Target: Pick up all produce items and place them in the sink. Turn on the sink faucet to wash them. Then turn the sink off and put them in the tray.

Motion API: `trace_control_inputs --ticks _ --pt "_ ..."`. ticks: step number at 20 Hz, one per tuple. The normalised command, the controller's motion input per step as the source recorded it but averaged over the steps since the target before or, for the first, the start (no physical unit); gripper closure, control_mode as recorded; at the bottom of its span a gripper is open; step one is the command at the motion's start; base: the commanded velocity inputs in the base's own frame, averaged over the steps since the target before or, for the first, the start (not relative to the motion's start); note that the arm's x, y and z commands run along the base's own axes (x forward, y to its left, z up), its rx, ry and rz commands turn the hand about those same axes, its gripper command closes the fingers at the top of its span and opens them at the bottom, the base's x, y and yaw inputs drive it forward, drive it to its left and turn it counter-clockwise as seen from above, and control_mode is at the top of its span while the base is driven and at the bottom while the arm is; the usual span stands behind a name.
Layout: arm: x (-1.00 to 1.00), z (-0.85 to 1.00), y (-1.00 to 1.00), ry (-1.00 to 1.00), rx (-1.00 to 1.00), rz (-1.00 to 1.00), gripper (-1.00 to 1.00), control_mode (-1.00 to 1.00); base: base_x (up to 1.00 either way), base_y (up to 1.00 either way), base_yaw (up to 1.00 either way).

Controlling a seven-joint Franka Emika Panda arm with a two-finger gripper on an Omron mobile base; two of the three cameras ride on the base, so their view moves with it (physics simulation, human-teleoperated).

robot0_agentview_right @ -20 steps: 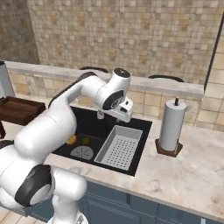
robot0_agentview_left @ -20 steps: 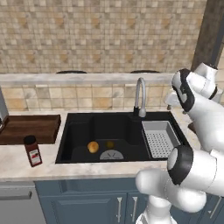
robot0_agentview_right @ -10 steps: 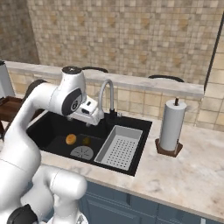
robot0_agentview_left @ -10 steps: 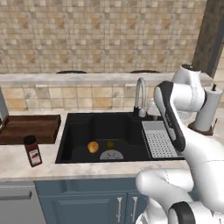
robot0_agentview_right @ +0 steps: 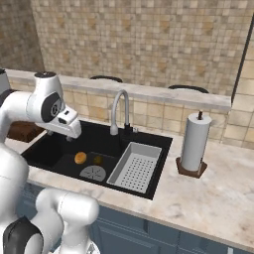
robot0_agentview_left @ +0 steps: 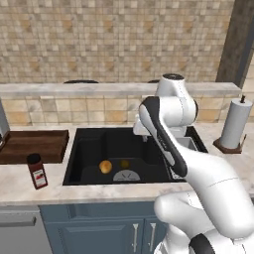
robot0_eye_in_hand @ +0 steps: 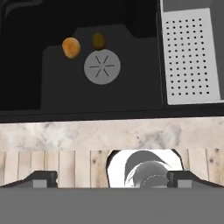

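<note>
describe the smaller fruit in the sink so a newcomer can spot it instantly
Start at the black sink set in the counter. On its floor, by the round grey drain, lie two small round fruits side by side. The one you want is the olive-brown fruit, on the rack side of the orange-yellow fruit; it is the darker and smaller of the pair.

Two base cameras looking forward and down from behind-left and behind-right, sharing the sink [robot0_agentview_left: 84, 154] at 12 o'clock, hand camera looking down at it from close above

The jar's [robot0_agentview_left: 37, 171] white label shows nothing legible
</note>
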Motion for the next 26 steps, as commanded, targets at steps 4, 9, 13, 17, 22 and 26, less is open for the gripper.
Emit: trace_control_inputs --ticks 4,9,13,17,22,26 --pt "0.61 -0.09 0.62 0.05 0.0 0.0 -1.0 -1.0 0.0 0.0 0.0" --pt "0.73 -0.28 0.34 0.04 0.0 0.0 -1.0 -1.0 0.0 0.0 0.0" --pt "0.6 -0.47 0.18 0.05 0.0 0.0 -1.0 -1.0 0.0 0.0 0.0" --pt "0.51 -0.63 0.06 0.08 0.0 0.0 -1.0 -1.0 0.0 0.0 0.0" --pt "0.5 -0.54 0.07 0.11 0.0 0.0 -1.0 -1.0 0.0 0.0 0.0" --pt "0.26 -0.49 0.14 0.12 0.0 0.0 -1.0 -1.0 0.0 0.0 0.0"
